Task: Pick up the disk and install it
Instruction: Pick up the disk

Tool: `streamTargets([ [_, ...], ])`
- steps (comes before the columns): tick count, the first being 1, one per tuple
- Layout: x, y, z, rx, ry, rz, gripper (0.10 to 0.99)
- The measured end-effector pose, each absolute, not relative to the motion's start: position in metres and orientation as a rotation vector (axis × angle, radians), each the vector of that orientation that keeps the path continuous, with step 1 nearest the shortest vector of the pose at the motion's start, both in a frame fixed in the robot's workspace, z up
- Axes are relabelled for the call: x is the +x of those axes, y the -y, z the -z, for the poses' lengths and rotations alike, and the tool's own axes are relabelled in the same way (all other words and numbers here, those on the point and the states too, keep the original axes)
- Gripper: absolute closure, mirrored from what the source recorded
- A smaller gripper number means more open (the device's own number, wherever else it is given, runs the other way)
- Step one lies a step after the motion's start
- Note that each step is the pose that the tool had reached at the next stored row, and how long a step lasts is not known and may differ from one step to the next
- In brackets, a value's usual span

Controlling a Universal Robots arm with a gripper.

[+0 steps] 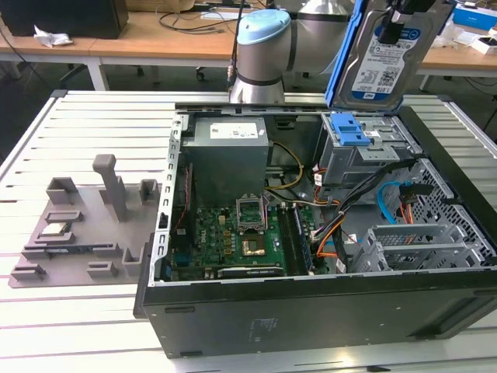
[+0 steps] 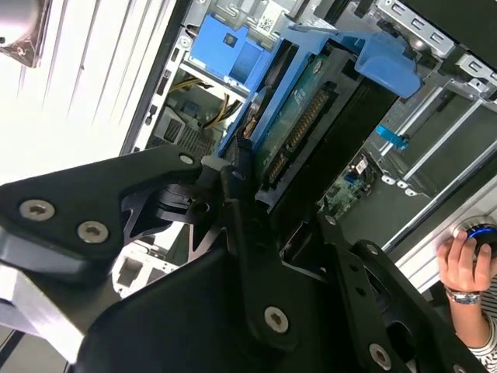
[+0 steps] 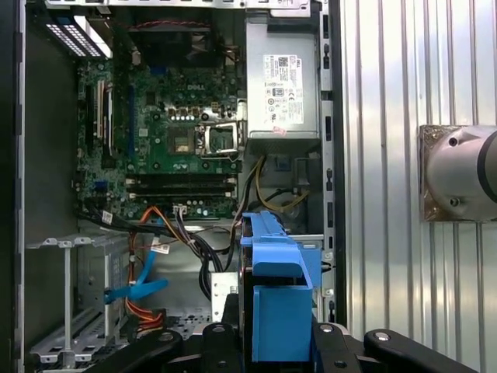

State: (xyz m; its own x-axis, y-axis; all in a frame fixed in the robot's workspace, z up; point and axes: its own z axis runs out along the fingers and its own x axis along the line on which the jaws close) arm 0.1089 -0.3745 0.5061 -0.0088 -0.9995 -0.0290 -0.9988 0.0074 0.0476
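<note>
Black fingers [image 2: 237,217] clenched on blue-framed flat silver disk [image 1: 384,62], 1 o'clock in exterior view, above open black computer case [image 1: 311,318].

My arm [image 1: 264,47] rises behind the computer case [image 1: 311,315], my claw [image 1: 397,23] clamped on the disk [image 1: 384,74], nearly upright above it.

"DELL" legible on the motherboard, white-and-blue label [image 1: 383,76] on the disk [image 1: 363,35], white label [image 3: 283,89] on the power supply [image 3: 283,47].
</note>
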Motion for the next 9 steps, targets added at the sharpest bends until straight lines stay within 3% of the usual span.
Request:
streamTargets([
  [9,0.101,0.381,-0.5056,2.202,2.221,0.085,0.725],
])
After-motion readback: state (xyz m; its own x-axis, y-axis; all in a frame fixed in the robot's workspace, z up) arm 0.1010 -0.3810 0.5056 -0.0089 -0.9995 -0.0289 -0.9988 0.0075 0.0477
